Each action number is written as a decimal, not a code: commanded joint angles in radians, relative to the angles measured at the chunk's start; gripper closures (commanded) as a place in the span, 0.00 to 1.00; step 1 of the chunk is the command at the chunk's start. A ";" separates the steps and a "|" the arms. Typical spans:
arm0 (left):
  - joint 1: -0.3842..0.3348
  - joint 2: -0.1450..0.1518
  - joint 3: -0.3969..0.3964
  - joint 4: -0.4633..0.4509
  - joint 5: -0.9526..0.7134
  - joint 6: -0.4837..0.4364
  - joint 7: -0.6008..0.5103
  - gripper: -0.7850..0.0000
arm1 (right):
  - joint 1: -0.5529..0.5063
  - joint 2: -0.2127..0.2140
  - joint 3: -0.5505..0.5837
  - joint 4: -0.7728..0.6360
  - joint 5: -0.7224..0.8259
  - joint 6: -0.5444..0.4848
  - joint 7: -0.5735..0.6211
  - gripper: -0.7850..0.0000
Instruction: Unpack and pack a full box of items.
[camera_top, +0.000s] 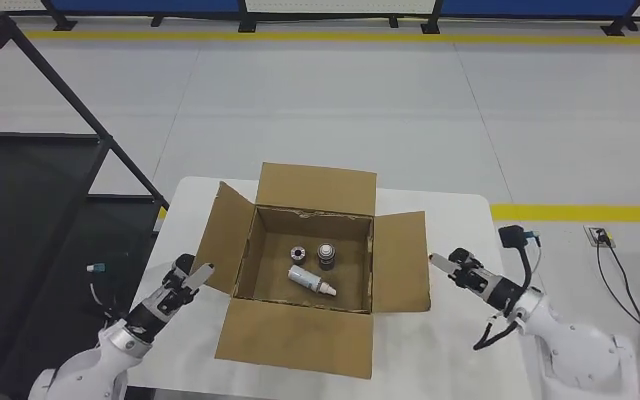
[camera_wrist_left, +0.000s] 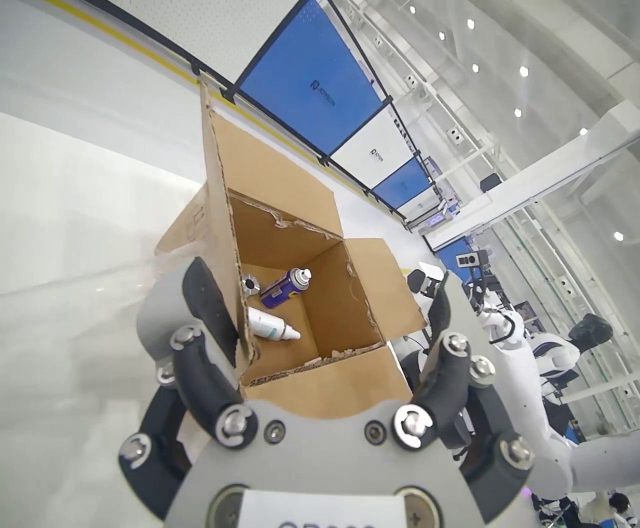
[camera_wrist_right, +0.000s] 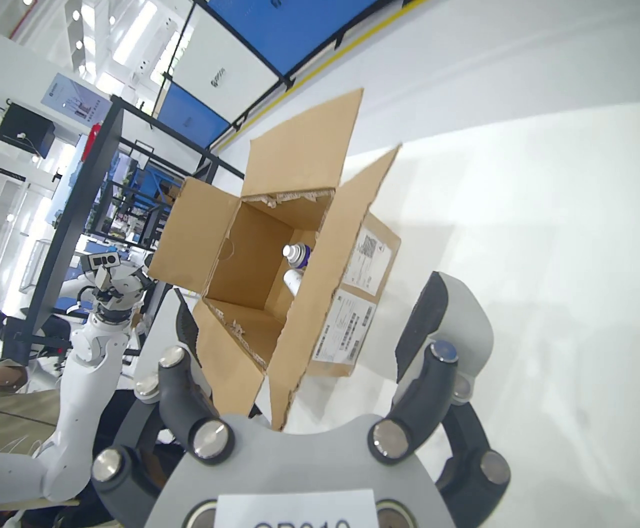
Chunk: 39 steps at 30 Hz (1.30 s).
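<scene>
An open cardboard box (camera_top: 300, 335) stands in the middle of the white table (camera_top: 450, 215), all flaps spread outward. On its floor a blue spray can (camera_top: 326, 254) stands upright, a white bottle (camera_top: 312, 281) lies on its side, and a small round metal piece (camera_top: 297, 252) sits beside the can. My left gripper (camera_top: 195, 268) hovers open just outside the box's left flap. In the left wrist view the flap edge runs close by one finger (camera_wrist_left: 205, 300), and the can (camera_wrist_left: 285, 289) and bottle (camera_wrist_left: 272, 327) show past it. My right gripper (camera_top: 448, 258) is open beside the right flap, empty; the box (camera_wrist_right: 260, 280) lies ahead of it.
A black metal frame (camera_top: 70, 110) rises off the table's left side. A dark cable and plug (camera_top: 520, 238) hang by the right arm. Bare table surface lies to the right of the box and along the back edge.
</scene>
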 joint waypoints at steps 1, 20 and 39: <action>0.002 0.001 0.015 -0.014 0.009 -0.002 -0.007 0.00 | 0.041 0.007 -0.018 0.053 0.016 -0.007 0.047 0.00; -0.089 0.002 0.228 -0.011 0.063 0.135 -0.069 0.00 | 0.313 0.033 -0.276 0.282 0.369 -0.156 0.266 0.00; -0.166 0.002 0.299 0.118 0.012 0.202 -0.057 0.00 | 0.569 -0.015 -0.624 0.703 0.327 -0.343 0.056 0.00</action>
